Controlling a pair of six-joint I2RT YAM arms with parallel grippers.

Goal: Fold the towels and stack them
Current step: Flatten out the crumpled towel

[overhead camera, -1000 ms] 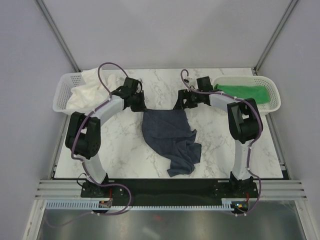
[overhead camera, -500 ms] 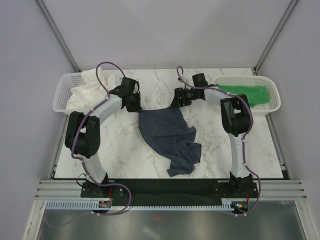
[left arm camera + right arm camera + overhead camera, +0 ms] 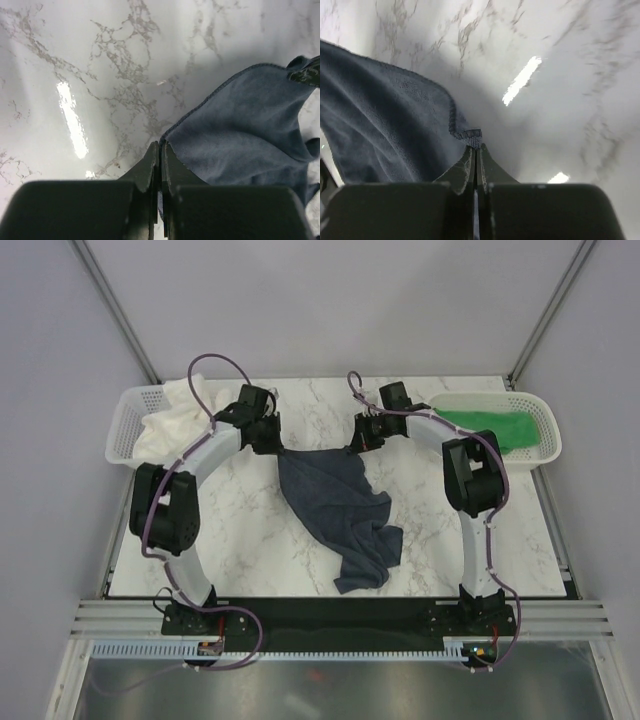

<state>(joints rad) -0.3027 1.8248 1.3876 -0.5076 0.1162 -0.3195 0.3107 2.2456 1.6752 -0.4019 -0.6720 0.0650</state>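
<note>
Now the blue towel [image 3: 335, 508] sits in the middle of the table [image 3: 240, 540]. Its top edge is held between both grippers and its bottom is bunched up toward 5 o'clock. The left gripper [image 3: 276, 446] pinches the top corner at 11 o'clock, its fingers pressed tight on the cloth. The right gripper [image 3: 357, 446] pinches the other top corner at 1 o'clock.

To do this well, both arms should probably lift together and pull gently apart. That would make the edge go straight and let the wrinkles fall out.

Both arms reach far out and bend in toward each other.

The green towel [image 3: 490, 426] lies in a basket [image 3: 548, 435] at 2 o'clock. The white towel [image 3: 165, 428] lies in another basket [image 3: 118, 432] at 10 o'clock.
</note>
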